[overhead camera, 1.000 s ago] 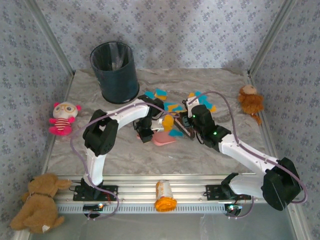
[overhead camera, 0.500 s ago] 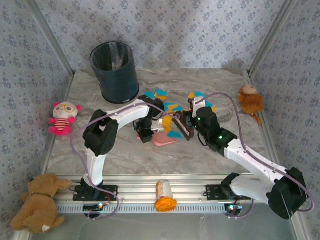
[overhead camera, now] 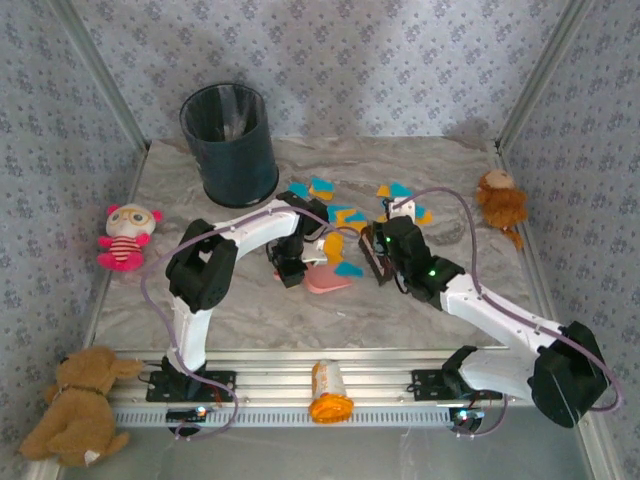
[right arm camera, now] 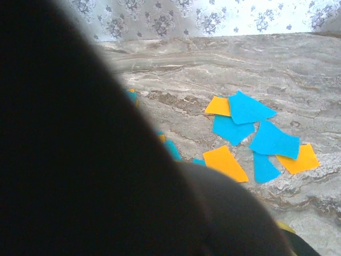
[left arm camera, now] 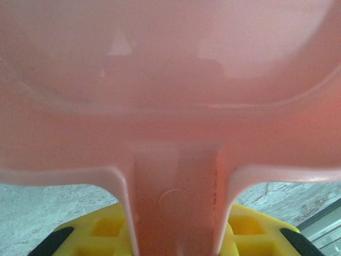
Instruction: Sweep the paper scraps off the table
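Left claw [overhead camera: 292, 268]: I pinched the dustpan [overhead camera: 328, 281] handle, holding the pan on the table [overhead camera: 250, 310].
Right claw [overhead camera: 385, 250]: squeezed on the brush [overhead camera: 375, 262], which had only wiggled beside the dustpan.
Paper scraps [right arm camera: 242, 109]: hardly moved; most lay behind my brush, not swept.

Grey floral-patterned walls [overhead camera: 400, 60] all round

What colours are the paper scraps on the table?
The paper scraps are turquoise blue and orange-yellow; right wrist view shows them best.
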Tool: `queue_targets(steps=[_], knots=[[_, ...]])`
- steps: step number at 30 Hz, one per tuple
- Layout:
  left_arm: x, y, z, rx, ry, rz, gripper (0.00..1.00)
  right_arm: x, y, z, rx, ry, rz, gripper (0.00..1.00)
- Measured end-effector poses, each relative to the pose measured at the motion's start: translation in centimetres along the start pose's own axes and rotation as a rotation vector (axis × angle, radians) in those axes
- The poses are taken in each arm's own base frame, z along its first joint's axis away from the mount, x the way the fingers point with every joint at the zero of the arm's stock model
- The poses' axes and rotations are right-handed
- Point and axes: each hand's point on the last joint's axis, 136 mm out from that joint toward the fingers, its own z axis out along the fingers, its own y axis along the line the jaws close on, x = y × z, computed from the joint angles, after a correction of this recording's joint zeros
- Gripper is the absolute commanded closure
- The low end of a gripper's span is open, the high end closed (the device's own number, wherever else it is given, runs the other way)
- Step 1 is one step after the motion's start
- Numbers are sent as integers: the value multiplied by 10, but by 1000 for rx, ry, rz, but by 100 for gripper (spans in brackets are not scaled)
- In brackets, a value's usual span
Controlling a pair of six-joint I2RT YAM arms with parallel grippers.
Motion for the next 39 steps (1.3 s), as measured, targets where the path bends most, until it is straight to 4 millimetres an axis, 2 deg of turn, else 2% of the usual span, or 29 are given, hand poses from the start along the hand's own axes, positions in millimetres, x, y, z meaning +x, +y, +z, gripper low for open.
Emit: queue_targets(steps=[13,25,33,39], knots=[[0,1,2,-6,-1,0,100,0,29,15,-61,22,49,100],[0,6,4,-32,0,0,100,3,47,9,-171,61,60,100],[2,9,2,-47,-3,-21,100,-17,44,-8,-194,5,75,100],[7,14,1,-50,-4,-58,100,-26,22,3,-133,-10,36,100]])
